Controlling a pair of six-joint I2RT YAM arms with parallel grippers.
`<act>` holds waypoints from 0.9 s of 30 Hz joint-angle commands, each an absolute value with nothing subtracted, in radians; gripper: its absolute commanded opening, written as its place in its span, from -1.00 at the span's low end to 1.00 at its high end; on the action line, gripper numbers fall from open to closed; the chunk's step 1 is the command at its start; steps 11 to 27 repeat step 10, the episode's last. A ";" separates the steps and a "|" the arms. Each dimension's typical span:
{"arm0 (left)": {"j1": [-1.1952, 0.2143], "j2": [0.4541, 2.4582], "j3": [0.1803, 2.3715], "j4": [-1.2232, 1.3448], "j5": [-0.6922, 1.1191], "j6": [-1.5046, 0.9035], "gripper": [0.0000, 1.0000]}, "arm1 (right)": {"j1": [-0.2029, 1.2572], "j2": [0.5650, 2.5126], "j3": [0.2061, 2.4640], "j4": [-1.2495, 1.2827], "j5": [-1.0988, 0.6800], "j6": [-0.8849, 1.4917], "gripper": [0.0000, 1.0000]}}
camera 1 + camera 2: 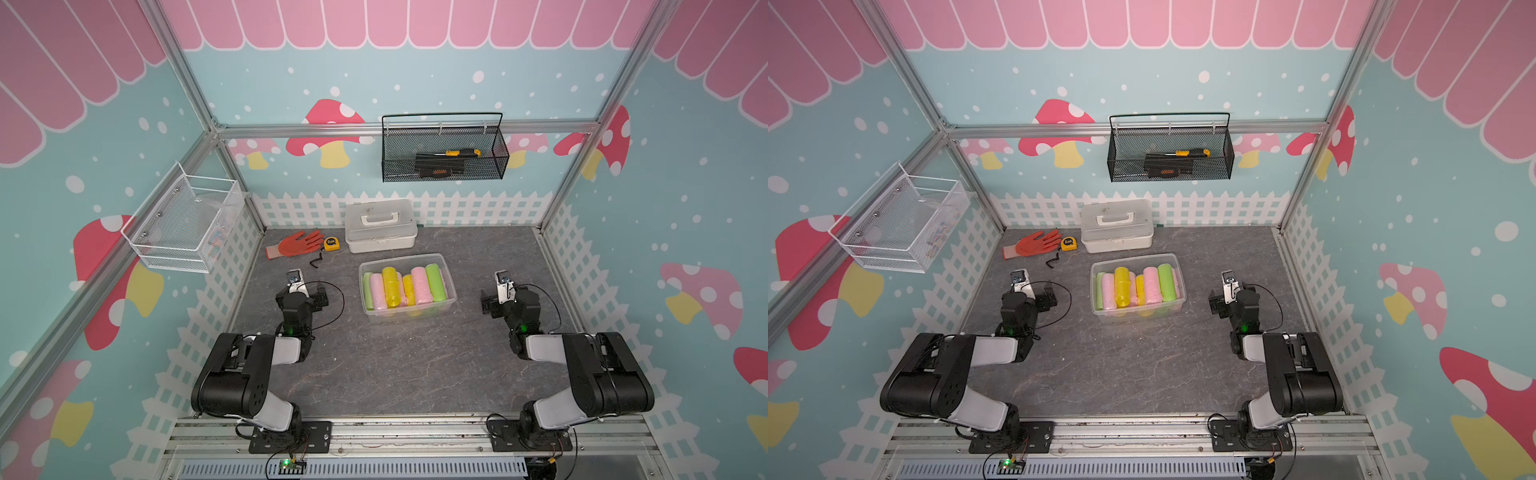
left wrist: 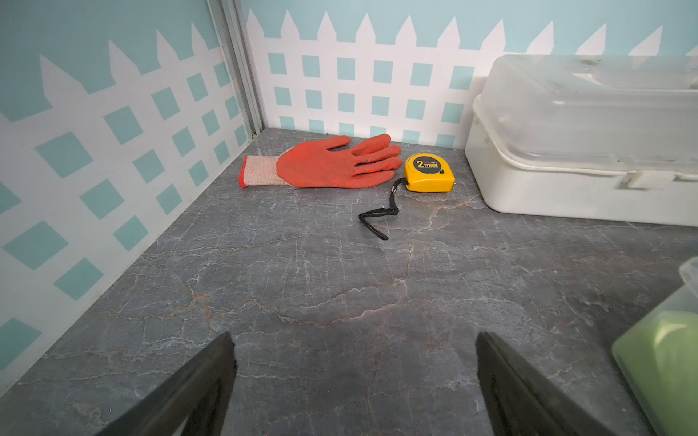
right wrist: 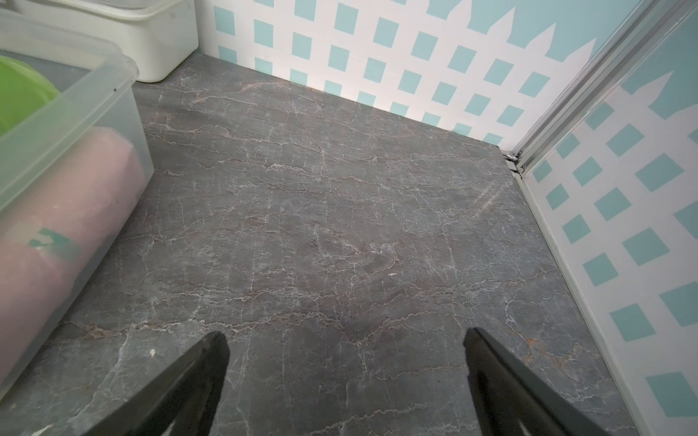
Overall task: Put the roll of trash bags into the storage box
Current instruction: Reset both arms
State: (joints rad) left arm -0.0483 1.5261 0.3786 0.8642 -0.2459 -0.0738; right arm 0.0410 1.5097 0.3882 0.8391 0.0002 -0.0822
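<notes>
The clear storage box stands mid-table between the two arms. Several rolls of trash bags lie side by side inside it, among them a yellow roll, pink ones and a green roll. No roll shows outside the box. My left gripper hovers to the box's left, open over bare tabletop. To the box's right my right gripper is open too, with nothing between its fingers. The right wrist view shows the box wall and a pink roll behind it.
A white case with a handle sits behind the box by the back wall. An orange glove and a yellow tape measure lie at the back left. A black mesh basket and a white wire basket hang on the walls.
</notes>
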 commanded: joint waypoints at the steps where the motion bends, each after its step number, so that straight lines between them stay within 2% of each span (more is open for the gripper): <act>1: -0.048 1.529 0.397 0.865 -0.234 -0.060 0.98 | 0.044 1.515 0.379 0.864 -0.008 -0.091 0.97; 27: -0.049 1.528 0.397 0.865 -0.235 -0.060 0.98 | 0.045 1.513 0.380 0.860 -0.009 -0.091 0.97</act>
